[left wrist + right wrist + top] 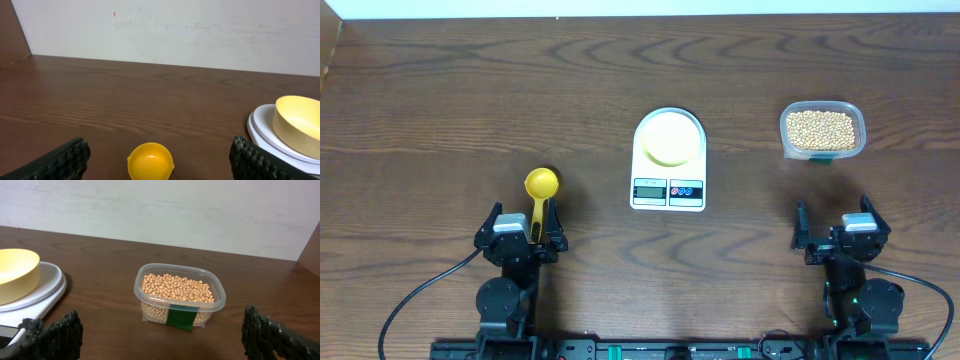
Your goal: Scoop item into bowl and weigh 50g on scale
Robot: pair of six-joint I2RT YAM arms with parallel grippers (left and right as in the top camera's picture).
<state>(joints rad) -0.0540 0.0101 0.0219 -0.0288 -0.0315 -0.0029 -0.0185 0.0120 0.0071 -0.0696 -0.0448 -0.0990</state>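
Note:
Tan beans fill a clear plastic container at the right. A pale-yellow bowl sits on the white scale at the middle. A yellow scoop lies at the left, its handle running back beneath the raised left gripper. My left gripper stands open well above the handle, not closed on it. My right gripper is open and holds nothing, a little short of the container.
A pale wall rises behind the wooden table's far edge. Black cables trail from both grippers toward the near edge.

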